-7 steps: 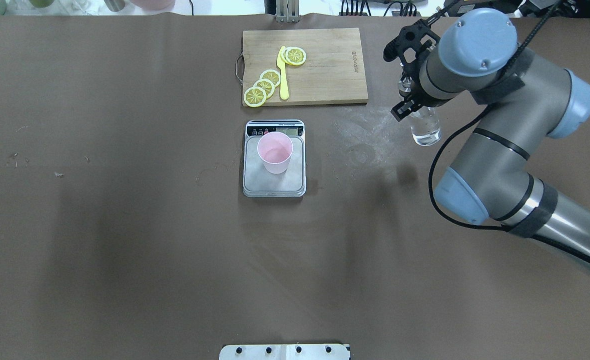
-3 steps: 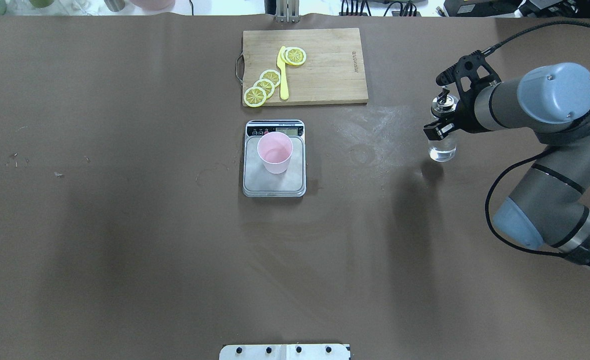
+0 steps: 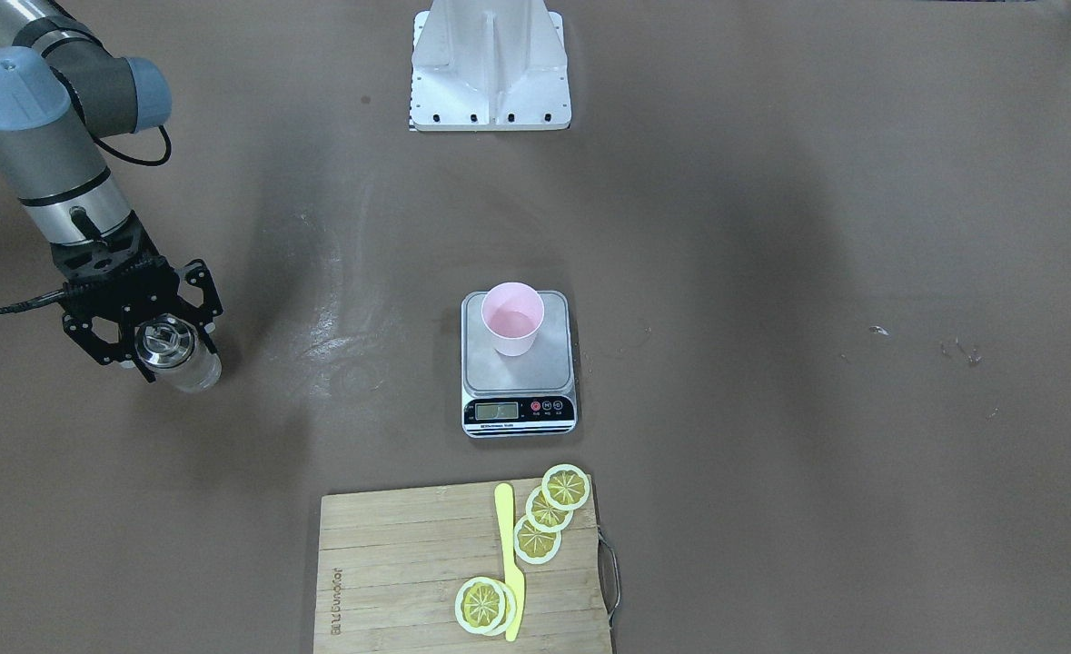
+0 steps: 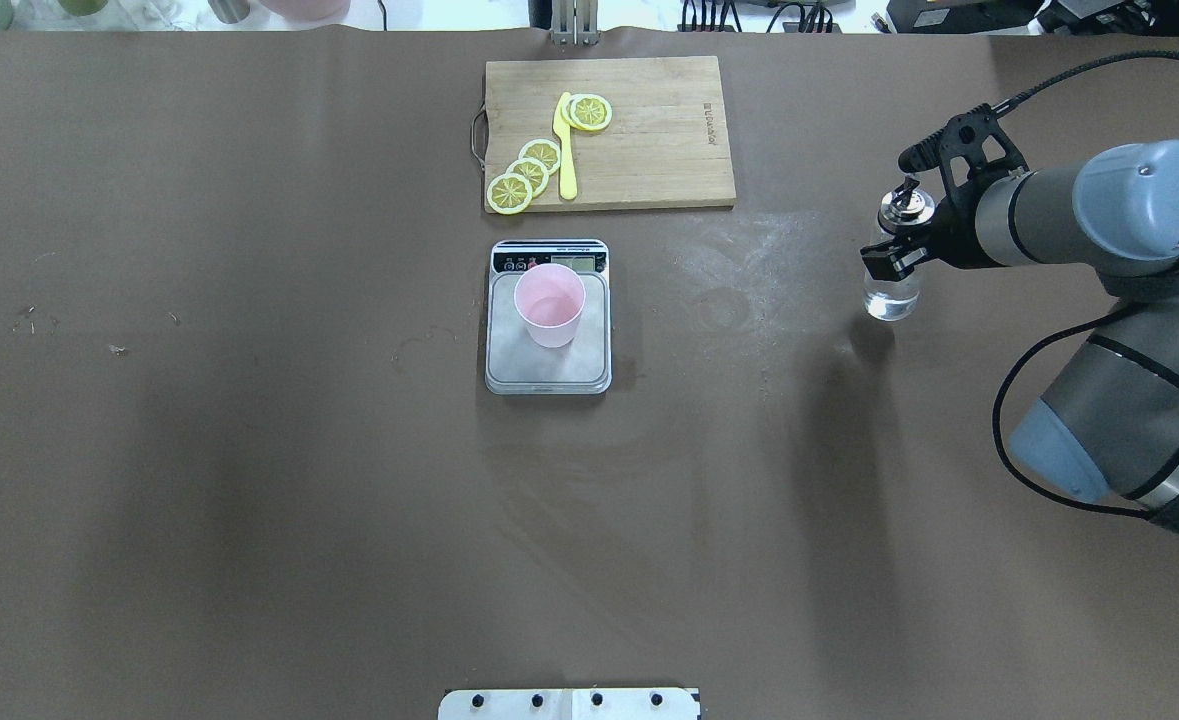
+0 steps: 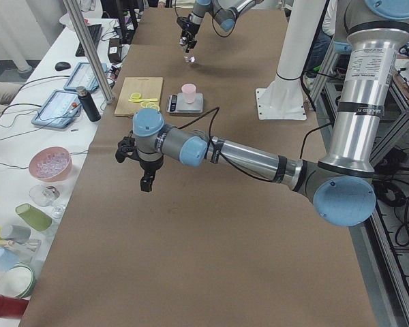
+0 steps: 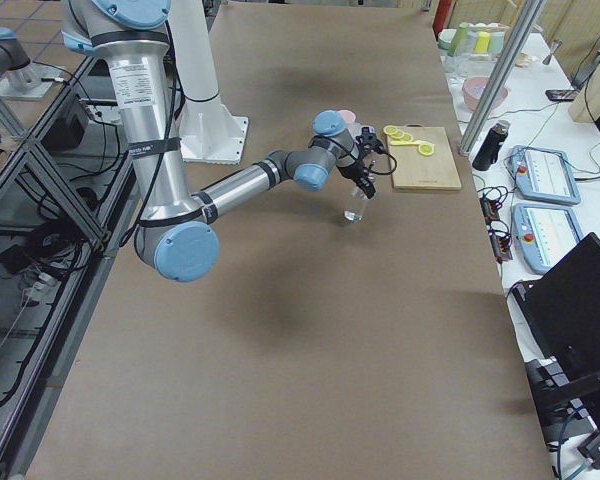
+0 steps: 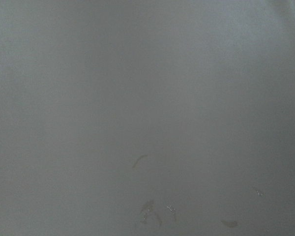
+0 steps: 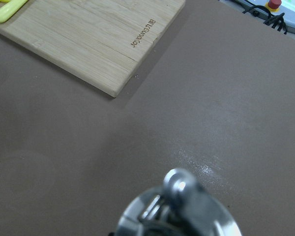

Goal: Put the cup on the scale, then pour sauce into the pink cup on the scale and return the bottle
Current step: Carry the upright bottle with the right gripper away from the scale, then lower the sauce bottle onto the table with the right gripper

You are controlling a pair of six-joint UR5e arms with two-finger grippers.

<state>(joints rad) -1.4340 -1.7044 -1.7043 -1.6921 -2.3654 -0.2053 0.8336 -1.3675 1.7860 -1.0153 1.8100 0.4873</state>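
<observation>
pink cup [image 4: 549, 305] stood upright on scale [image 4: 547, 368], mid table [image 4: 249, 450]. right fingers [image 4: 899, 215] clamped round bottle [image 4: 889, 292] near its metal cap, bottle upright, well right of scale. left fingers [image 5: 146, 182] hung above bare table; they were open, how wide could not be told.

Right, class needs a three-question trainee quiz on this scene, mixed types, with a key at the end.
1. True or false: the cup stands on the scale.
2. Which gripper holds the bottle? A left, B right, C neither.
3. Fill in: the yellow knife lies on the ____.
Key: 1 true. 2 B, the right gripper. 3 board.
</observation>
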